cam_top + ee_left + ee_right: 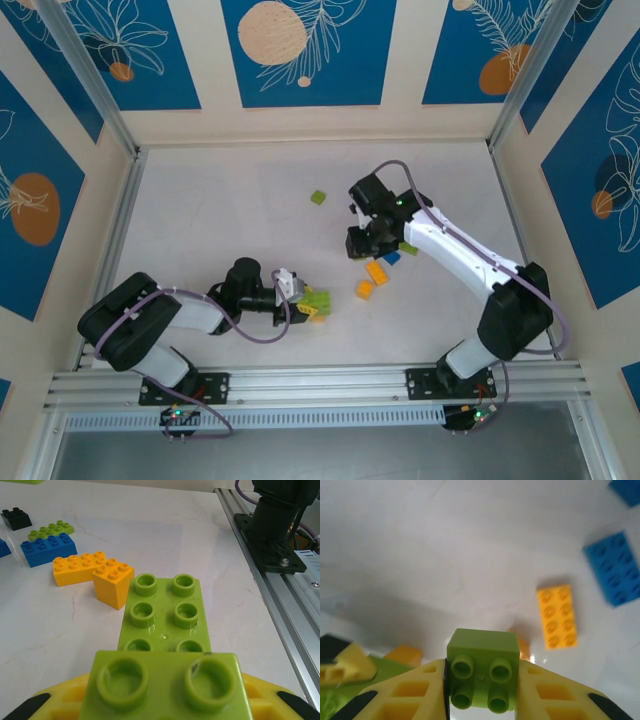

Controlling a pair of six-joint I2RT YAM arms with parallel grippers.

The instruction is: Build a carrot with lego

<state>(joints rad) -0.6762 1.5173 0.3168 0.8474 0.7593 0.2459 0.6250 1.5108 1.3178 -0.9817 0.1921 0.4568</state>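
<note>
left tool [305, 298] is held above the surface [220, 210] in the overhead view, gripping a lime stack [320, 301] just ahead of its arm. right tool [362, 248] hangs farther out and to the right, above a cluster of lego: a long orange brick [377, 272], an orange square brick [364, 289], a blue brick [391, 258] and a flat lime brick [408, 247]. a lone lime brick [318, 197] lies apart, farther back. from up here i cannot tell how the right tool's jaws stand.

on the left wrist camera my yellow fingers [55, 700] are clamped either side of a square lime brick [165, 685], studs up. it overlaps the near end of a longer lime brick [165, 610] that reaches away above the surface; whether the two are clicked together i cannot tell. just beyond, the orange square brick [113, 582] lies near the end of the long orange brick [75, 569]. behind those lie the blue brick [48, 549], the flat lime brick [50, 530] and a black brick [16, 518]. the right arm's base [277, 525] stands on the rail [280, 605] at the upper right.

on the right wrist camera the yellow fingers [405, 692] pinch a small lime brick [482, 672], both touching its sides, studs facing the lens. beyond it the long orange brick [557, 616] and the blue brick [615, 567] lie flat, blurred, near each other.
</note>
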